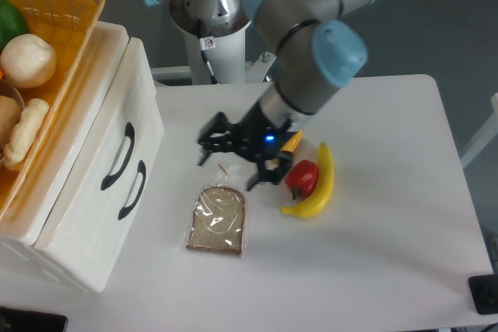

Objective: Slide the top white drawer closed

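The gripper point(231, 159) of a UR5e arm point(307, 52) hangs above the white table point(373, 270), its two black fingers point(207, 139) spread apart with nothing between them. A small blue light glows on the gripper body. Just below and in front of the fingertips lies a slice of brown bread point(217, 221) sealed in clear plastic wrap. Beside the gripper's wrist, partly hidden by it, sits a yellow bell pepper point(292, 141); a red bell pepper point(303, 178) rests against a banana point(317, 186) that curves around it.

Well to the gripper's left stands the cream-white cabinet point(74, 246). The top white drawer point(109, 126) shows its front roughly level with the front of the lower white drawer point(97, 219), each carrying a dark curved handle; the gripper is well apart from both handles. On the cabinet's top sits an orange wicker basket point(74, 17) holding a green pepper point(12, 25), a round pale vegetable point(27, 60) and a pale bread roll point(27, 141).

Behind the arm, its white mounting column point(222, 56) bears a small red-and-white sticker, its wording too small to read. No other brand mark or lettering is legible.
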Robot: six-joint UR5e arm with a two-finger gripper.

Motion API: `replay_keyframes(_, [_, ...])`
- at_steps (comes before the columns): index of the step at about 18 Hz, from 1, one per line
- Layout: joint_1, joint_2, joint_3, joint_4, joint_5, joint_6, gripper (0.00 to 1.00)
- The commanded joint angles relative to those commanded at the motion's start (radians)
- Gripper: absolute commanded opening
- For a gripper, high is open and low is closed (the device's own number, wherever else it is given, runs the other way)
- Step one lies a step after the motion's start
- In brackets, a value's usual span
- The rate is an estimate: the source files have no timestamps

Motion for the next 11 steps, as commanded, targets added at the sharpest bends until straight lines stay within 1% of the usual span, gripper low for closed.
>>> replay_keyframes(1, [0.017,-0.006,0.0,0.015,0.04,0.02,1.0])
replay_keyframes(3, [0.046,-0.028,0.002,0.045,0.117,0.108,1.0])
replay_keyframes(6, [0.072,-0.045,0.002,0.051,0.216,0.257,1.0])
replay_keyframes(8, [0.094,-0.061,0.008,0.052,0.25,0.352,1.0])
replay_keyframes(11, [0.117,-0.1,0.025,0.052,0.319,0.567,1.0])
